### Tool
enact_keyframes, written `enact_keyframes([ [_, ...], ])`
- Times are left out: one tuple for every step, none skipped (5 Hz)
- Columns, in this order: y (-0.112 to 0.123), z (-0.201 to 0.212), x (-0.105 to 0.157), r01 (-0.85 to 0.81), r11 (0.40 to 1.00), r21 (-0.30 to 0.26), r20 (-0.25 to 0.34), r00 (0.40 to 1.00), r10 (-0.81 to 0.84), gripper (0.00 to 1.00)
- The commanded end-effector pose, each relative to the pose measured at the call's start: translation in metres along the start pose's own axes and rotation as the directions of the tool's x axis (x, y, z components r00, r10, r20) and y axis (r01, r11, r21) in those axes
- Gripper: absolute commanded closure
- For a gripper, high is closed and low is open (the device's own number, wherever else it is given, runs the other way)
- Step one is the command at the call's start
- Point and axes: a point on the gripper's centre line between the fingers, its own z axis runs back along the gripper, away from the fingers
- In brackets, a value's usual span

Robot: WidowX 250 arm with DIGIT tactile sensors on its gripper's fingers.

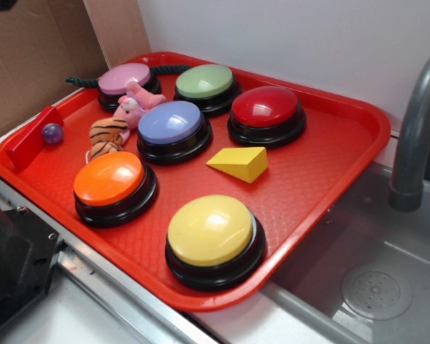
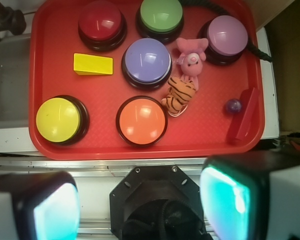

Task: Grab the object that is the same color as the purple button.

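Bright, even overhead light; glare on glossy button domes; blurred gripper fingers in wrist view.

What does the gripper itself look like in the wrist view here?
The gripper has two blocky fingers with dark rims, pale outer bodies and glossy teal-lit inner faces. Between them sits a black angular housing with small screws. No cables or markings show.

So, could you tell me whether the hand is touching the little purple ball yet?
Apart. The wrist view shows the hand off the tray, well clear of the purple ball.
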Motion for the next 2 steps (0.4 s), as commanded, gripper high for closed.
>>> enact_keyframes([
  [0.000,0.000,0.000,0.000,1.000,0.000,0.000,1.000,0.000,0.00],
  [0.011,-0.011,0.008,-0.129,0.990,-0.058,0.010,0.991,0.130,0.00],
])
